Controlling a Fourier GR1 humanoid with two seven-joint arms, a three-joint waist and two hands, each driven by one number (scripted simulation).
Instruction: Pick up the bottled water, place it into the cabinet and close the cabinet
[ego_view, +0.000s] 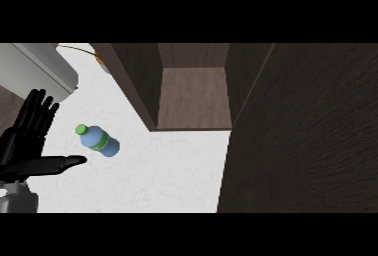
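Note:
A small blue water bottle (99, 139) with a green cap and green band stands on the white counter, left of centre. My left hand (28, 137) rests open at the left edge, fingers straight up and thumb pointing right, just left of the bottle and apart from it. The dark wooden cabinet (193, 95) is open at the top centre, its inside shelf bare. Its open door (303, 135) fills the right side of the view. My right hand does not show.
A white appliance (37, 67) sits at the top left corner. Behind it, near the cabinet's left wall, a bit of a plant (92, 54) shows. White counter (162, 170) spreads between the bottle and the open door.

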